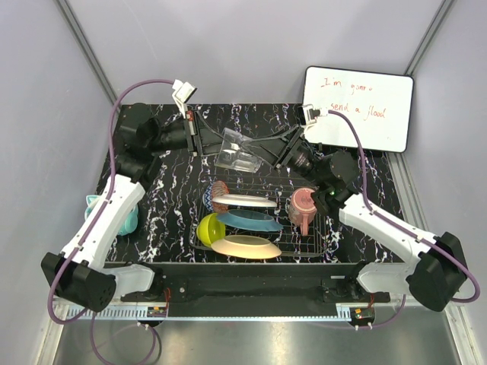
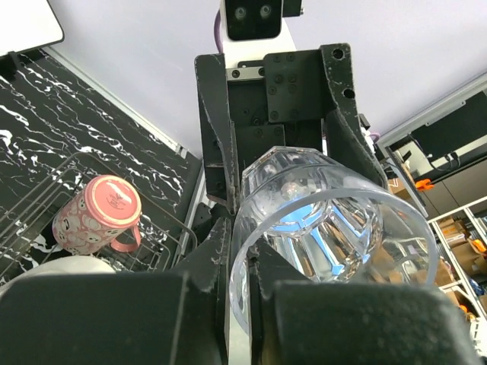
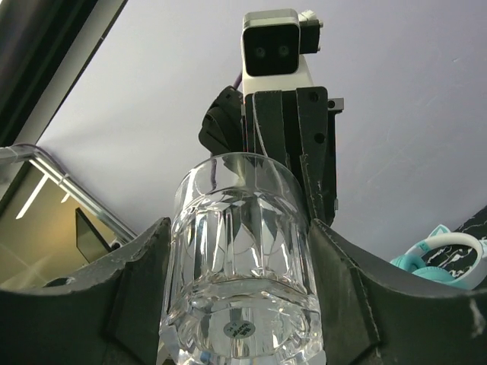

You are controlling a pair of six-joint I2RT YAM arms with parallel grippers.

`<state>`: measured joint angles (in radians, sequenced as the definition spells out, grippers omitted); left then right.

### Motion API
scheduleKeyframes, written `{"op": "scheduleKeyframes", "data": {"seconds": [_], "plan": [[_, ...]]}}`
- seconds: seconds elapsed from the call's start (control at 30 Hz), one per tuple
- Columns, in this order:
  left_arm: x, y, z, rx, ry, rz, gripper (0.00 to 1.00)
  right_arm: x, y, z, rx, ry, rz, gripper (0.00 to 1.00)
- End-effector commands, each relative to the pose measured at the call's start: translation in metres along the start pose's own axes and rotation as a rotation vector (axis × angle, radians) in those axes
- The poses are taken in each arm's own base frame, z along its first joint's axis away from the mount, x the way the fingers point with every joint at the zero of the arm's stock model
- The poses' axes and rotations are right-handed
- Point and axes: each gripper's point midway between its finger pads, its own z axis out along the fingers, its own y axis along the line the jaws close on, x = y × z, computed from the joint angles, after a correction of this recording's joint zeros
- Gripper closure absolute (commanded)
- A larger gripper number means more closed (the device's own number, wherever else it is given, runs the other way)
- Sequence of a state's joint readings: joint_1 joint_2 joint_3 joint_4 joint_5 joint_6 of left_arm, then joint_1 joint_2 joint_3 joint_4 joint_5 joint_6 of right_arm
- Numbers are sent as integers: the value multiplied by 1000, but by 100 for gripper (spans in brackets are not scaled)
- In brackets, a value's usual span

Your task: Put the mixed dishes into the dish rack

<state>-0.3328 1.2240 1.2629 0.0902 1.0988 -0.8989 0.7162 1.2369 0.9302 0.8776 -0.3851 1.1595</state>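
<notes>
**Clear glass gripped from both ends by two robot arms beyond a loaded dish rack**

From overhead, a clear glass [image 1: 237,150] is seen lying roughly on its side, raised off the black marbled table [image 1: 163,194]. It sits between the two arms, just past the far side of the silver wire dish rack [image 1: 323,232].

The left gripper [image 1: 215,144] is nearly closed and pinches the glass at its rim. The right gripper [image 1: 268,154] is set around the other end of the glass.

Only the overhead view shows the whole load, and these are counted in the rack:
- Three plates on edge in a row: one white plate [image 1: 245,201], one teal plate [image 1: 251,220] and one orange plate [image 1: 245,246].
- Two bowls at the rack's left side: one small red-patterned bowl [image 1: 218,190] and one yellow-green bowl [image 1: 209,229].
- One pink cup [image 1: 302,209] with a handle, at the rack's right side.

One glass is counted in all. One whiteboard [image 1: 358,106] with red writing is seen at the far right of the table. A teal object [image 1: 131,220] is partly hidden under the left arm, and what it is cannot be told.

Only the left wrist view shows the glass's open mouth, turned toward that camera. The rim wall is caught in the narrow gap between the two dark fingers. The cup's printed pattern is also made out there.

Only the right wrist view shows the glass's thick base, with a small round sticker on it. The right fingers [image 3: 346,304] are seen lying against opposite sides of the glass body near that base.
</notes>
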Motion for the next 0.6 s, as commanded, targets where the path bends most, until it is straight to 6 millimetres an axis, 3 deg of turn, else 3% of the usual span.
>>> {"op": "scheduleKeyframes", "data": {"seconds": [0.0, 0.27, 0.3, 0.43, 0.5, 0.53, 0.57], "plan": [[-11, -3, 1, -11, -19, 80, 100, 1, 44, -3, -100, 48, 6, 100], [-11, 20, -5, -116, -17, 99, 90, -9, 39, -29, 15, 17, 0, 100], [-11, 26, -4, -129, -13, 96, 74, -10, 39, -32, 20, 13, -2, 100], [-13, 42, -9, -189, -15, 130, 66, -13, 43, -43, 59, 5, 1, 100], [-12, 52, -12, -232, -14, 122, 51, -13, 36, -50, 99, -1, 6, 100], [-11, 57, -13, -246, -10, 138, 27, -14, 42, -55, 100, -7, 1, 100], [-9, 61, -14, -259, -1, 131, 18, -14, 39, -58, 117, -6, 2, 100]]}}
